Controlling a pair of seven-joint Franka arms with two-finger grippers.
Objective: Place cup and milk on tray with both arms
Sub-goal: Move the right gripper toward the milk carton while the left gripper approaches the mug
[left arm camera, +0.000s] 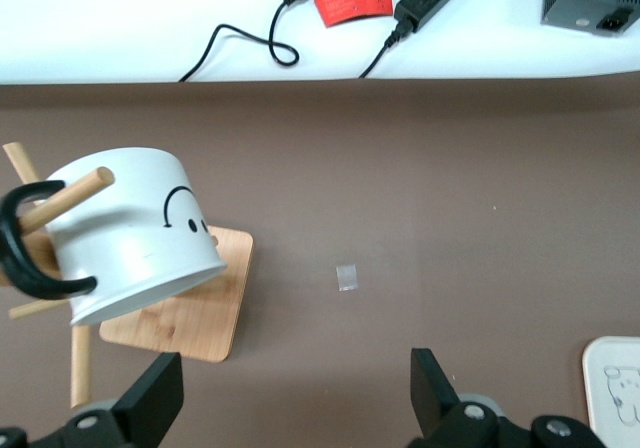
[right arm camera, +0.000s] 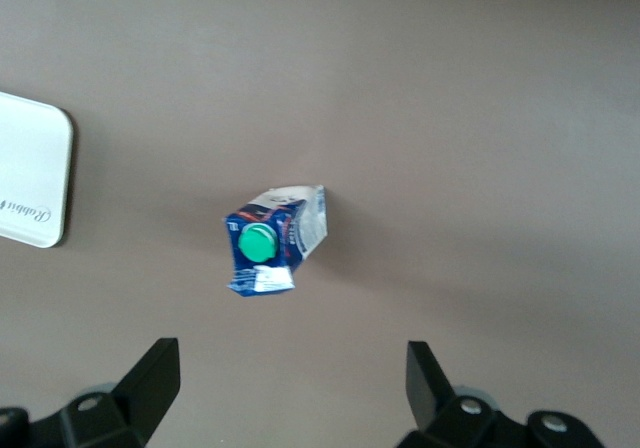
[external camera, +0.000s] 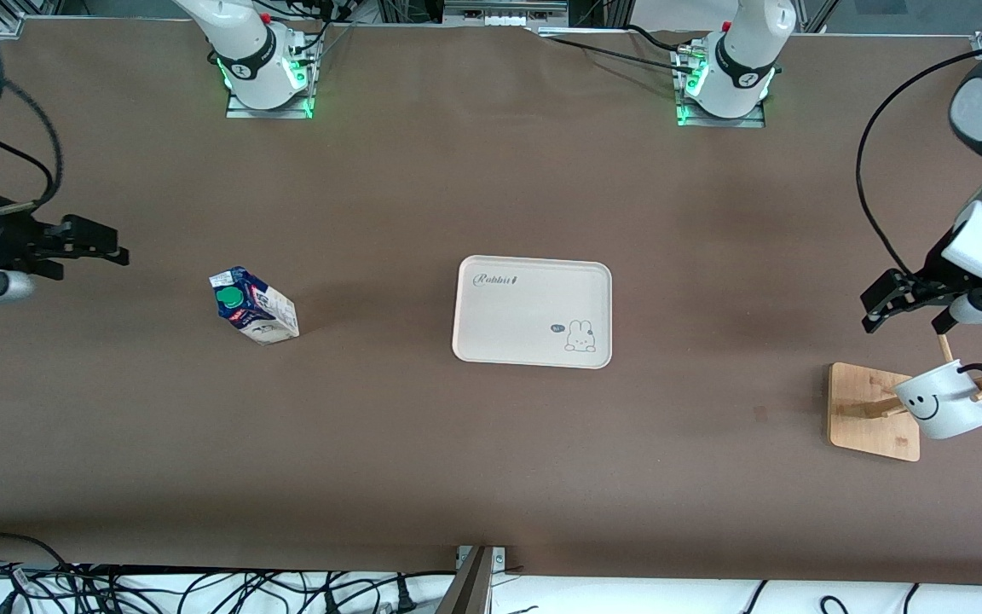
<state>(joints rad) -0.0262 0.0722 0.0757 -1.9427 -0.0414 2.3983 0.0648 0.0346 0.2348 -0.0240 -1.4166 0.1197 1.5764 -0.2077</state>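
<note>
The right gripper [external camera: 107, 241] hovers near the right arm's edge of the desk, jaws wide apart and empty. The milk carton [external camera: 254, 305] stands nearby; a skewed grasp could topple it. The cream tray [external camera: 532, 311] lies empty mid-desk. The left gripper [external camera: 887, 305], open and empty, hangs above the smiley mug [external camera: 943, 401], whose handle could snag on the wooden mug rack [external camera: 870, 411].

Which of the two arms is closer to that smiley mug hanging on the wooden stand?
The left. Its end effector hangs open beside the mug; the right end effector is open near the milk carton.
</note>
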